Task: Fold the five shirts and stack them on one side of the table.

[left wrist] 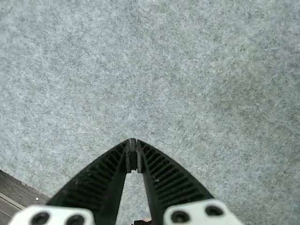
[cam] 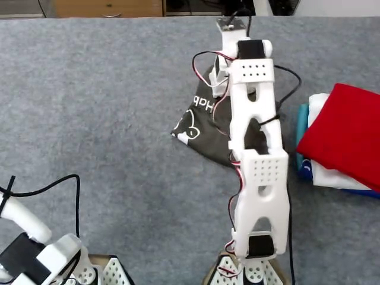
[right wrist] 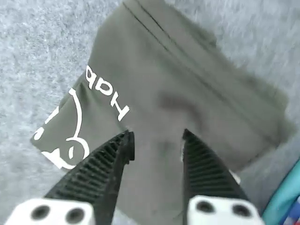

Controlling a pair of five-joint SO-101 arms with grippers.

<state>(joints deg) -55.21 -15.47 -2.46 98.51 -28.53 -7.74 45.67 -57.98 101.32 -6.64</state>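
Right gripper (right wrist: 158,140): ribbed black jaws spread above the dark olive shirt (right wrist: 187,70), one tip on each side of a smooth patch beside its white print; contact with the cloth cannot be told. Left gripper (left wrist: 132,150): jaws pressed together over the bare grey felt-like table cover (left wrist: 197,70). In the high view the white right arm (cam: 258,160) crosses the crumpled shirt, hiding part of it. At 3 o'clock from the shirt, a stack topped by a folded red shirt (cam: 347,136) over white (cam: 323,172) and blue layers.
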